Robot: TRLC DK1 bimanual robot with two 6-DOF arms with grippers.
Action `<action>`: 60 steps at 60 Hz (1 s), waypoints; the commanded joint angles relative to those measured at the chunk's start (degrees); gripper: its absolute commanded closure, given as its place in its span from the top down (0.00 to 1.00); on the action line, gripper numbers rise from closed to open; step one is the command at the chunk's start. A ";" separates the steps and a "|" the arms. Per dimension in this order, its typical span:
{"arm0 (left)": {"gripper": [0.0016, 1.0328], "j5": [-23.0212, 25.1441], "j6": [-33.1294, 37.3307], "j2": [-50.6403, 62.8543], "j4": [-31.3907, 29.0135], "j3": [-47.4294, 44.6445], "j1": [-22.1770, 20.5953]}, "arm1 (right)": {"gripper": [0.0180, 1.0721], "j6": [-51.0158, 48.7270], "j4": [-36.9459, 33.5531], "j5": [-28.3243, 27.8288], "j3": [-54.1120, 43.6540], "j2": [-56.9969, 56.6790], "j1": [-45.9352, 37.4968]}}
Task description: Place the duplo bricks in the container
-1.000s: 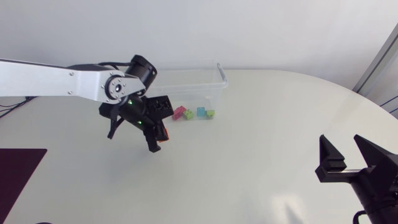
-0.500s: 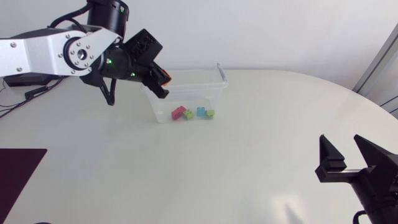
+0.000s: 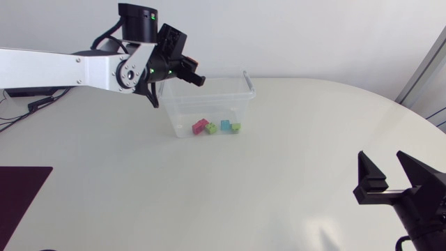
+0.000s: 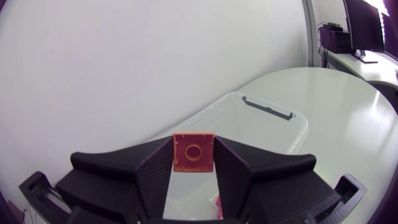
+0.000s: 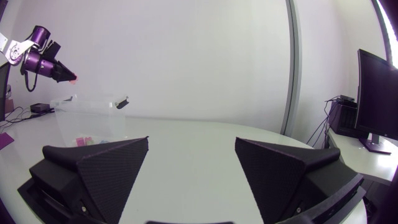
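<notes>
My left gripper (image 3: 192,76) is shut on an orange-red duplo brick (image 4: 193,152), held in the air over the left back corner of the clear plastic container (image 3: 244,94). Ahead of the left gripper (image 4: 193,163) and lower down lies the container (image 4: 267,127). Several bricks lie on the container's floor: a pink one (image 3: 201,126), a green one (image 3: 211,128), a cyan one (image 3: 226,125). My right gripper (image 3: 384,183) stands open and empty near the table's front right. From the right gripper (image 5: 191,169) the container (image 5: 87,118) shows far off.
A dark mat (image 3: 19,192) lies at the table's front left edge. Bare white tabletop (image 3: 265,188) stretches between the container and my right gripper.
My left arm has risen from low in front of the container and swung back over its left back corner, carrying the orange-red brick. The right arm has not moved.
</notes>
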 commanded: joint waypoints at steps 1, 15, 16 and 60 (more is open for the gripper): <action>0.27 -1.65 -1.61 3.67 1.71 2.55 -0.46 | 0.96 -0.92 -0.47 -0.13 -1.28 -0.43 -0.31; 0.97 -3.85 -2.84 5.60 2.24 4.39 -0.11 | 0.96 -0.92 -0.47 -0.13 -1.28 -0.43 -0.31; 0.97 -3.93 -2.93 5.52 2.24 4.39 -0.02 | 0.96 -0.92 -0.38 -0.13 -1.28 -0.43 -0.40; 0.96 5.65 -7.41 -16.37 -5.14 -8.79 8.68 | 0.96 -0.92 -0.47 -0.13 -1.28 -0.43 -0.40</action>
